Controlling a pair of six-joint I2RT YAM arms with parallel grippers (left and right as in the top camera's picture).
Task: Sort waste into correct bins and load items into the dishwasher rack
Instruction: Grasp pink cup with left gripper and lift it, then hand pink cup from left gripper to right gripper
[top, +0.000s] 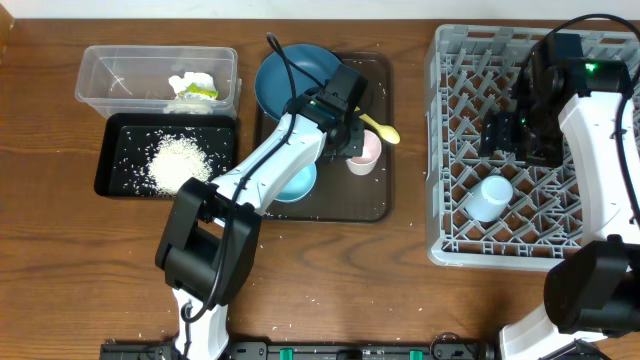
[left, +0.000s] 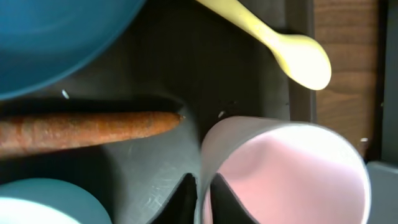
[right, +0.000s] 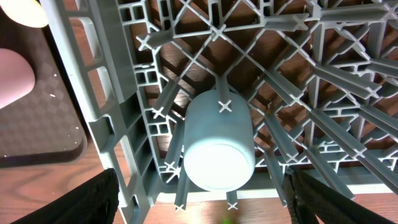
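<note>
A: Left gripper (left: 204, 200) is pinched tight on the wall of the pink cup (left: 286, 174), one finger inside the rim and one outside. The cup stands mouth-up on the brown serving tray (left: 155, 180), near the tray's right edge.

B: What's crowding it?

A: The tip of the carrot stick (left: 87, 130) is just beside the cup on the left. The yellow spoon (left: 292, 53) is near it on the far side. The light blue bowl (left: 37, 202) and dark blue plate (left: 56, 37) are further left.

B: How should the lift go, then?

A: My judgement: straight up first, clear of carrot and spoon, and only then swing across to the dishwasher rack (top: 530, 150). A rim pinch is a thin hold and the cup could tilt or swing. Slow travel, no jerks.

B: And the other arm?

A: Right gripper (right: 199, 205) is spread wide, holding nothing. It hangs over the left part of the rack, where the light blue cup (right: 217, 149) sits among the pegs.

B: Risk?

A: Both arms would meet over that part of the rack. Best pick a free cell apart from the blue cup. Turn the pink cup mouth-down over the pegs if the wrist allows. Release only once it is seated.
</note>
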